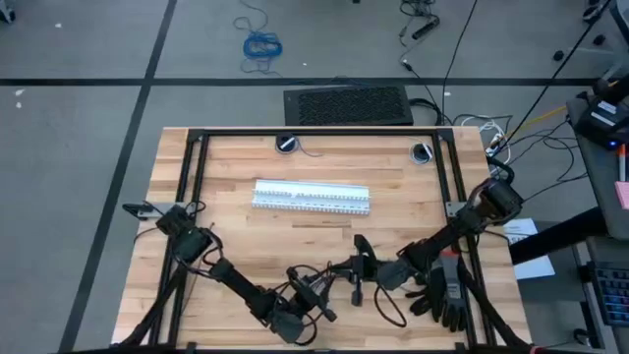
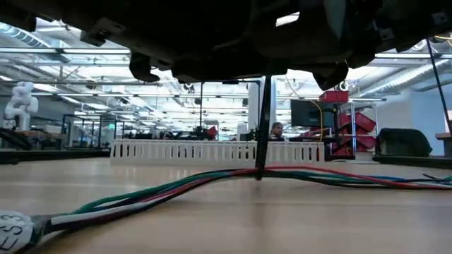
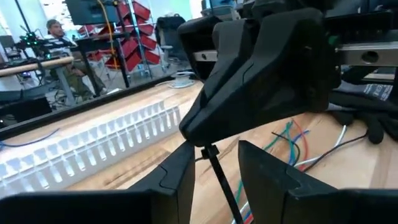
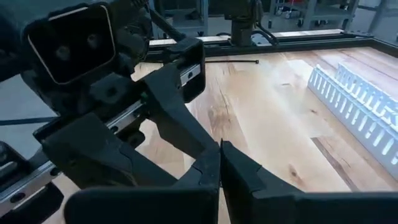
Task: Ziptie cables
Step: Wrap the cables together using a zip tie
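Cables (image 2: 176, 185): thin, limp coloured wires lying on the table (image 1: 393, 192) at its near edge, under both grippers; best gathered mid-bundle.
Ziptie (image 3: 221, 180): light, springy, slippery; stands upright over the wires.
Right gripper (image 4: 219, 163): fingers together, pinching the ziptie.
Left gripper (image 3: 214, 165): fingers apart either side of the ziptie.
Hidden: from above, arms cover the wires; second ziptie (image 4: 231, 61) lies far off.
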